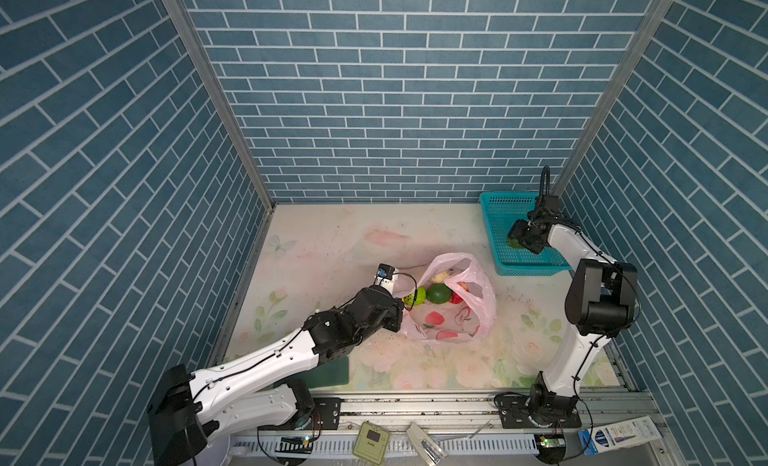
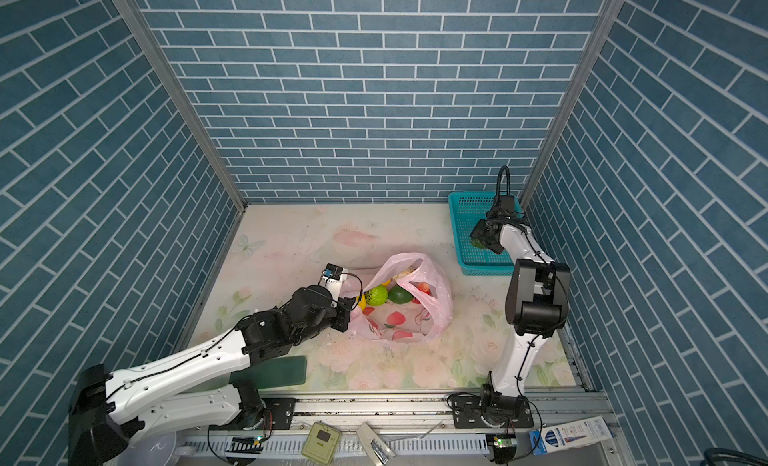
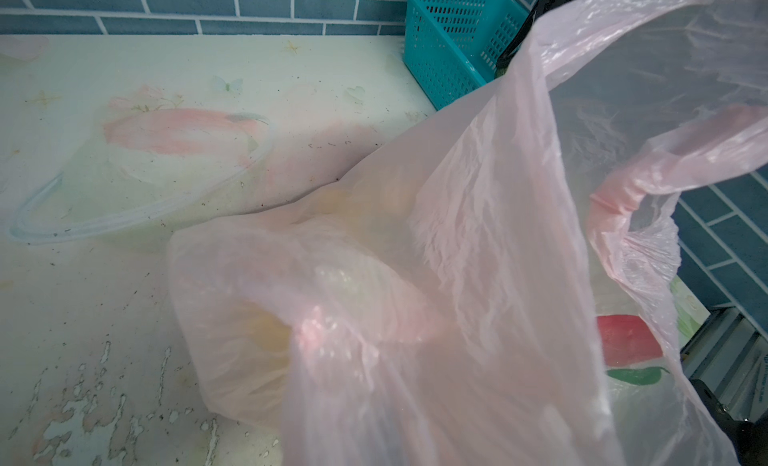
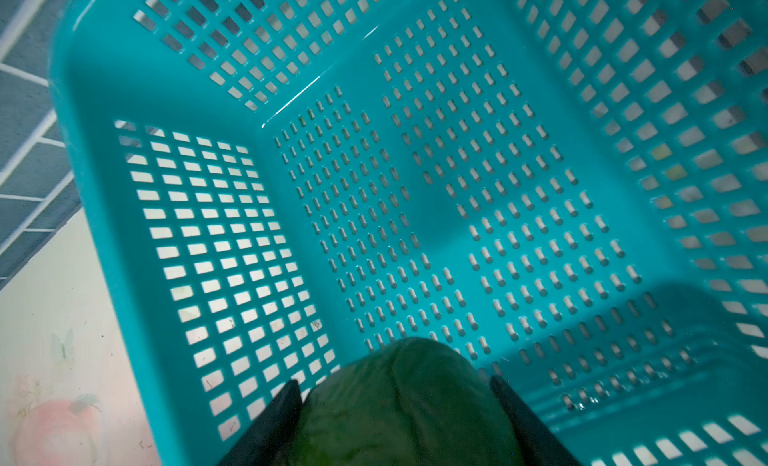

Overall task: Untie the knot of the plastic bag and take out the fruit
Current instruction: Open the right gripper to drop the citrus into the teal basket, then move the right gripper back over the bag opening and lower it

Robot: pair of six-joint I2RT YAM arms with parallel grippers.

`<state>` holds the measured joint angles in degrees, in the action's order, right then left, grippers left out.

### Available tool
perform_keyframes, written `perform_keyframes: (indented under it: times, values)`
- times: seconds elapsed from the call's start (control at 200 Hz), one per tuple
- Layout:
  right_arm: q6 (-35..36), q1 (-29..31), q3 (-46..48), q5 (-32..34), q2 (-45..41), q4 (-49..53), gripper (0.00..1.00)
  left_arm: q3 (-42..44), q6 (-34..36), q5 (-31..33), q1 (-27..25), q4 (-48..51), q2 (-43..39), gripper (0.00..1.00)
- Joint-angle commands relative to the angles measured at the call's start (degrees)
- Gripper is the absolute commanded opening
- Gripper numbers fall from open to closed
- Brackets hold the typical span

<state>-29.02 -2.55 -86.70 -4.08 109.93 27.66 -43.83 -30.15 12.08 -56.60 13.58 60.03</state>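
Observation:
The pink plastic bag (image 1: 469, 322) lies mid-table with its mouth open upward. The knot is not in view. Inside lie fruit: a light green one (image 1: 417, 296), a dark green one (image 1: 438, 293) and a red one (image 1: 457, 297). My left gripper (image 1: 401, 314) is shut on the bag's left rim; in the left wrist view the plastic (image 3: 478, 235) covers the jaws. My right gripper (image 4: 395, 385) hangs inside the teal basket (image 1: 498, 206). It is open, with a dark green fruit (image 4: 399, 401) between its fingers. A thin strip of basket shows beside one finger (image 4: 511, 405).
The basket stands at the back right corner against the brick walls. A dark green flat pad (image 1: 332, 372) lies at the table's front left, under my left arm. Small devices (image 1: 371, 442) and a box (image 1: 619, 437) sit on the front rail.

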Motion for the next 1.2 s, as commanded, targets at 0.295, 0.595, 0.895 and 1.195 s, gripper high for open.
perform_keyframes:
  times: [0.295,0.595,0.895,1.195]
  values:
    - [3.06,0.50,0.75,1.48,-6.03,4.35,0.77,-0.64,0.22,0.60,0.26,-0.70,0.33,0.00]
    - [3.49,2.39,2.35,-0.42,-11.50,6.81,0.86,-0.51,0.27,0.18,0.26,-0.75,0.37,0.00]
    - [3.22,11.86,5.51,-6.43,-29.73,15.26,0.97,0.05,0.01,0.74,0.21,-1.54,0.01,0.00]
    - [-4.11,30.42,7.83,-7.48,-44.23,21.92,0.98,-0.20,0.44,1.49,0.25,-0.45,-0.94,0.00]
